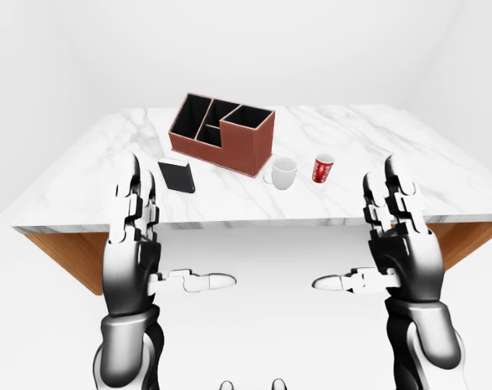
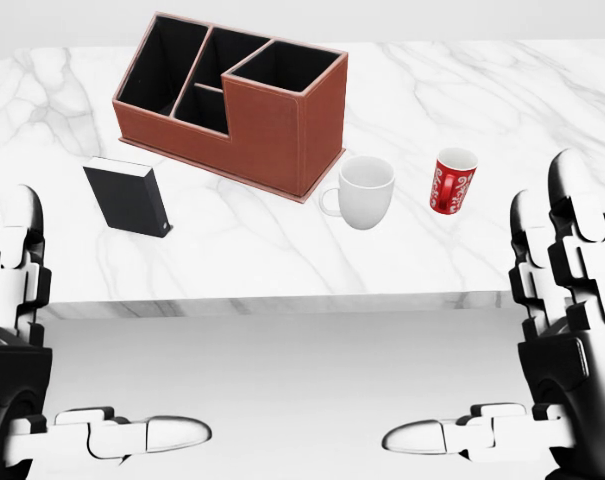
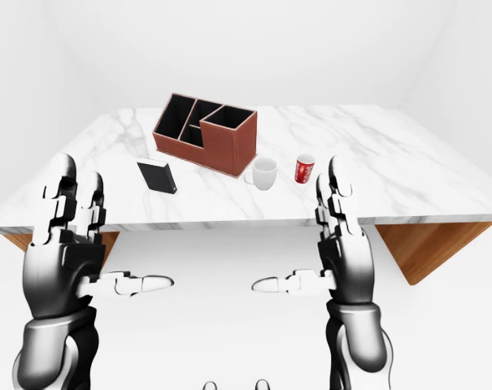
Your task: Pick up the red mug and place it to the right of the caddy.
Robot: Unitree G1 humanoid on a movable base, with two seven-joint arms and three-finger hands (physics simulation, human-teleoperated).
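Mug: small red patterned mug [image 2: 453,181] — upright on white marble table [image 2: 502,110], beyond right hand [image 1: 394,244], untouched.
Hands: left hand [image 1: 134,248] and right — fingers spread apart, empty.
Caddy: brown leather compartmented caddy [image 2: 234,100] — between the hands, further off.

Head view: left robot hand [image 2: 22,330] cut by the left and bottom edges, palm and wrist out of frame. Right robot hand [image 2: 557,330] cut by the right and bottom edges likewise. Desk [image 2: 462,250] runs off both sides beyond the hands. White pattern on the red mug [image 2: 452,181], up-left of the right robot hand, too small to read. Caddy [image 2: 232,100] compartment floors lost in black.
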